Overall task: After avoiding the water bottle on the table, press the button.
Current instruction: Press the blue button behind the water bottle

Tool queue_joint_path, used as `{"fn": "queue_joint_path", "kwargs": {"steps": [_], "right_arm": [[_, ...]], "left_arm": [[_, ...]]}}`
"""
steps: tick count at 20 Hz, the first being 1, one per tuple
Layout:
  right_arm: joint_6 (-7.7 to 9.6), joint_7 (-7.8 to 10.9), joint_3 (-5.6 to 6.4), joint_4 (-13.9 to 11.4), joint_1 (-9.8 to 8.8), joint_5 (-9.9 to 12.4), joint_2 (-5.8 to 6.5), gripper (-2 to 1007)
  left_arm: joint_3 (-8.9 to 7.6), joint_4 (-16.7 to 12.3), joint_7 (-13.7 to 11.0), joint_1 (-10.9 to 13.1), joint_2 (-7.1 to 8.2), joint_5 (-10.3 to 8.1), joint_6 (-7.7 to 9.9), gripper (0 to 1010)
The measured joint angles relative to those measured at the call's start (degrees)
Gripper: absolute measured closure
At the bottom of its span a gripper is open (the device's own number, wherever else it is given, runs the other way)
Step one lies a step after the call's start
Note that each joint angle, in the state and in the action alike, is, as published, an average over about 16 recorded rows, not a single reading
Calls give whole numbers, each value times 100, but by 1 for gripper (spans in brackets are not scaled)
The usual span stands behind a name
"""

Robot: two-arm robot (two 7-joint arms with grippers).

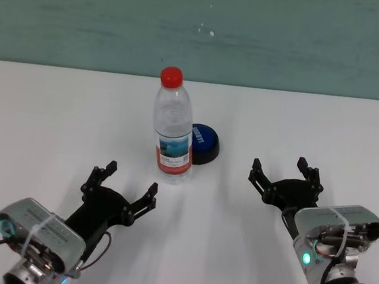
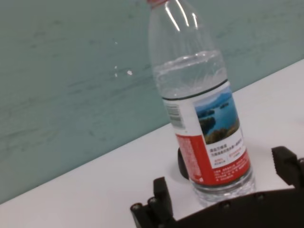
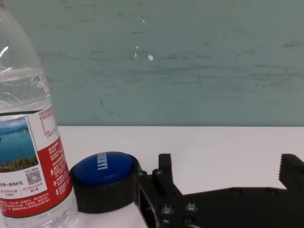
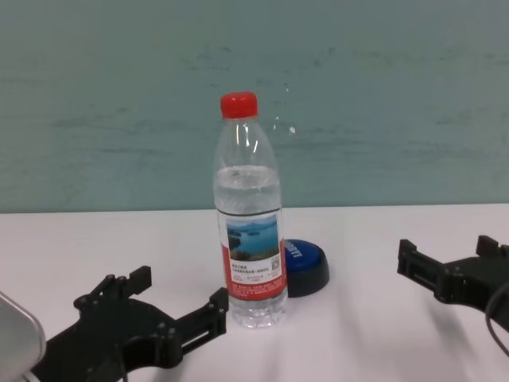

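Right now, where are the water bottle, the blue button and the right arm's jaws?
water bottle (image 1: 172,155), head view, on its label.
button (image 3: 105,166), right wrist view, on its blue dome.
right gripper (image 1: 286,174), head view, midway between its open fingertips.

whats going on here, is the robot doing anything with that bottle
Nothing is being held. A water bottle stands upright on the white table, with a blue button just behind it to the robot's right, partly hidden. The left gripper sits open near the bottle on the near side. The right gripper is open too, off to the button's right with a clearer line to it. The button is not yet pressed.
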Motion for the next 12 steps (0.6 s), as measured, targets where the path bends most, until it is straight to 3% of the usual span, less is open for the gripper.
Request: {"fn": "queue_joint_path", "kwargs": {"steps": [5,12], "right_arm": [[0,0,0,0,0,0,0,1],[0,0,0,0,0,0,0,1]], "left_arm": [[-42,77,-12,-59,30,98,-186,10],[-120,42,-54,-71,64,91,-233,10]]}}
